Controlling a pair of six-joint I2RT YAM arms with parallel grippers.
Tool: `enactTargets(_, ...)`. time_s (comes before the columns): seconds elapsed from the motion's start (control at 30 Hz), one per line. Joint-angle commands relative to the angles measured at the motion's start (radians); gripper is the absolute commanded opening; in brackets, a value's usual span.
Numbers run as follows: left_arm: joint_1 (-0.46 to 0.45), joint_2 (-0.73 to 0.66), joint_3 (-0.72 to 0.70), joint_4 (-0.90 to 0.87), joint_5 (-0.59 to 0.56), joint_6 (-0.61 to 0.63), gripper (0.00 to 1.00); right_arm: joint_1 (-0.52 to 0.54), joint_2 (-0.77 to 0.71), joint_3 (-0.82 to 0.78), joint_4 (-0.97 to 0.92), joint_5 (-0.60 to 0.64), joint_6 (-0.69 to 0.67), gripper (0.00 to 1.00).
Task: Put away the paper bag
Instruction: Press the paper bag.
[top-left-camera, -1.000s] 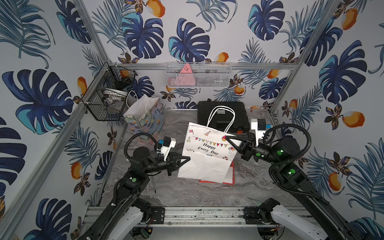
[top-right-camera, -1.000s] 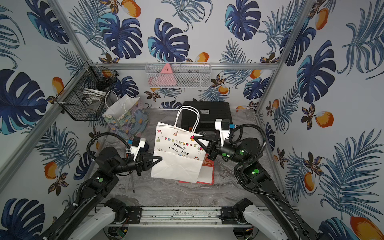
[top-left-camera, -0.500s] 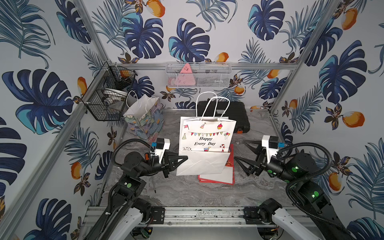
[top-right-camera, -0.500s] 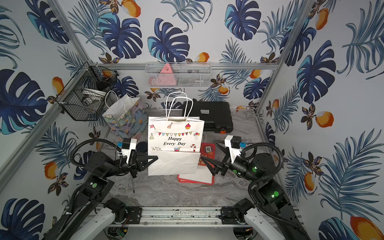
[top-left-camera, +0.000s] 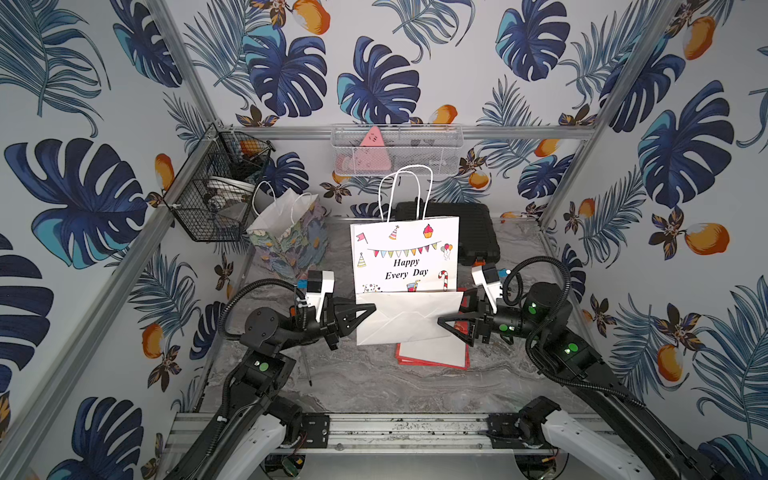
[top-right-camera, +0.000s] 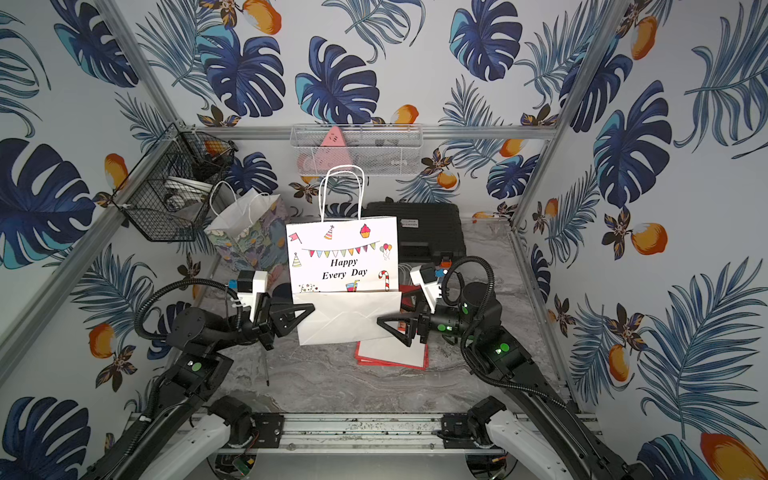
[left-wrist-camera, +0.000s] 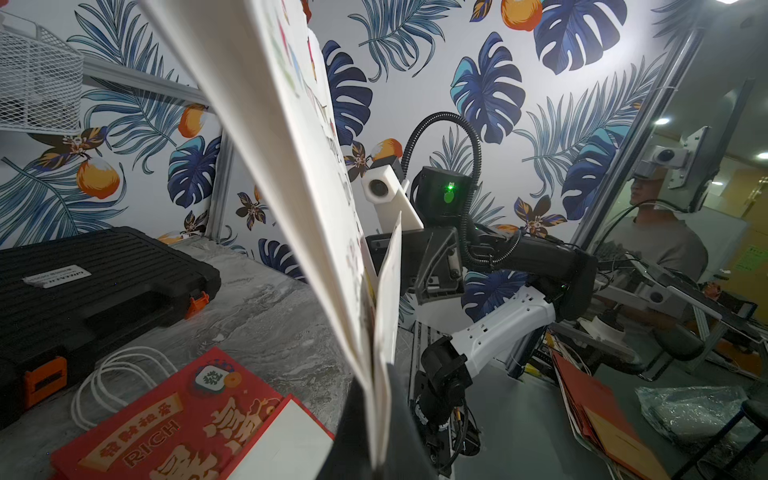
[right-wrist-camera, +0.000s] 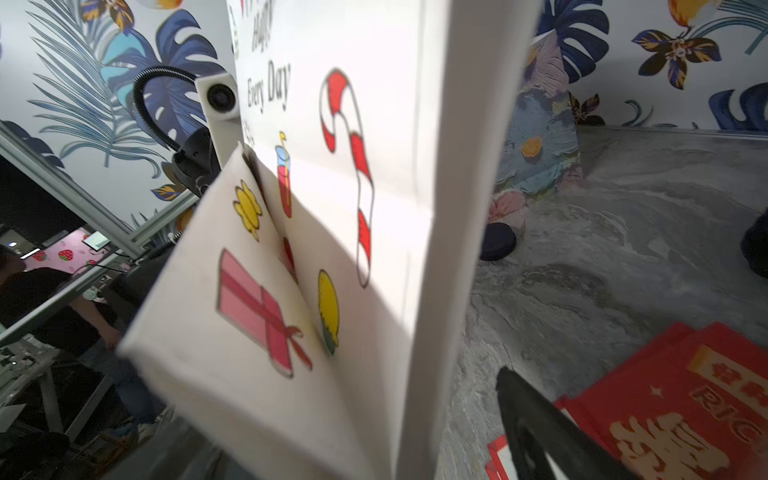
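Note:
The paper bag, white with "Happy Every Day" printed on it, hangs upright over the table in both top views, its bottom flap folded up. My left gripper is shut on the bag's lower left edge; in the left wrist view the folded paper runs straight into the closed jaws. My right gripper is open at the bag's lower right corner. In the right wrist view the bag's side edge stands between the spread jaws, with one dark finger well off the paper.
A flat red bag lies under the hanging bag. A floral gift bag stands at the back left and a black case at the back. A black wire basket and a white mesh shelf hang on the walls.
The right gripper let go of the bag's top, opened, and came back around its lower right corner. The left gripper has turned the bag from tilted to upright.

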Motion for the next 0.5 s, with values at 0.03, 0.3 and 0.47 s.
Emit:
enactTargets(0.03, 0.001, 0.004, -0.015, 0.05, 0.0, -0.039, 0.0, 0.002, 0.029, -0.016, 0.366, -0.048, 0.173, 0.77)
enactTargets(0.3, 0.0, 0.006, -0.024, 0.022, -0.007, -0.051, 0.0, 0.003, 0.044, -0.046, 0.443, -0.029, 0.227, 0.0)
enactTargets(0.47, 0.0, 0.012, -0.003, -0.022, -0.006, -0.041, 0.23, 0.003, 0.013, -0.01, 0.291, -0.02, 0.128, 0.0)
